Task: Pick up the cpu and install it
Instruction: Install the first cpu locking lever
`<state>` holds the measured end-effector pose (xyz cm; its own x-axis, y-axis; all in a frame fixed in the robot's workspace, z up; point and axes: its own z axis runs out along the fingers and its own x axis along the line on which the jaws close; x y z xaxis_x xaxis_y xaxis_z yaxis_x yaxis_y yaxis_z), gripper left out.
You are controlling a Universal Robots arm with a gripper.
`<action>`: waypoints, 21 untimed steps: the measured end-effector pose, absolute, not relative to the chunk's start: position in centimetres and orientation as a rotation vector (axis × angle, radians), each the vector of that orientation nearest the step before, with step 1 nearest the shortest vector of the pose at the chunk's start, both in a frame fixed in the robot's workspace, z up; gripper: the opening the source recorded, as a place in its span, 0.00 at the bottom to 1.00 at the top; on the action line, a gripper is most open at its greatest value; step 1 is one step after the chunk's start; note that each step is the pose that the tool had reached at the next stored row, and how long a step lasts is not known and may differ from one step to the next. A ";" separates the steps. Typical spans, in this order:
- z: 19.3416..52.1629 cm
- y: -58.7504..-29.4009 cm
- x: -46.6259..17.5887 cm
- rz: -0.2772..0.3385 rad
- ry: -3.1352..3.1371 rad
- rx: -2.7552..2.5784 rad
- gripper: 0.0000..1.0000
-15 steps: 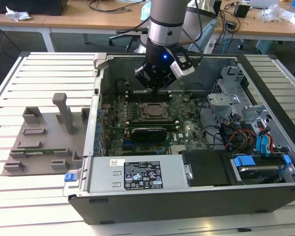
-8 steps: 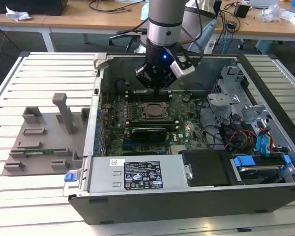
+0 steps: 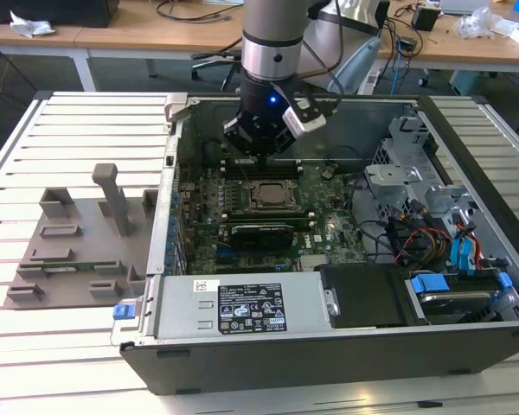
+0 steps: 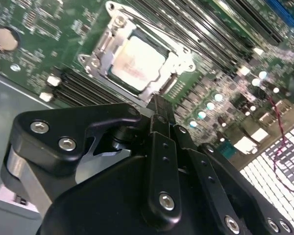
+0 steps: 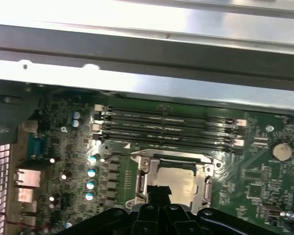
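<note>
At the exterior view's left we see a grey moulded tray point(image 3: 73, 251) on the slatted desk point(image 3: 78, 130). In the middle stands the open computer case point(image 3: 242, 363). Inside it the gripper point(image 3: 262, 154) hangs over the motherboard point(image 3: 329, 216), its fingers pressed together with nothing between them. Just below, the cpu point(image 3: 268, 195) lies in its socket frame point(image 3: 246, 201). In both wrist views the cpu point(image 4: 137, 63) point(image 5: 181, 183) sits just beyond the gripper's tip.

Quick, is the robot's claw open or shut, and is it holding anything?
Gripper: closed, holding nothing; the cpu lies in the socket.
</note>
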<state>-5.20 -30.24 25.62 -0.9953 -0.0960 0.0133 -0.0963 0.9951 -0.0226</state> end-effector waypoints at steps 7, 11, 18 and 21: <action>25.6 -30.2 -7.0 0.036 -3.126 0.151 0.11; 25.6 -30.2 -7.7 0.036 -3.126 0.151 0.11; 25.6 -30.2 -9.0 0.036 -3.126 0.151 0.11; 25.7 -30.2 -9.3 0.037 -3.126 0.151 0.11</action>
<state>-9.33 -30.16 25.75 -0.9953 -0.0961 0.0128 -0.0963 0.9951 -0.0228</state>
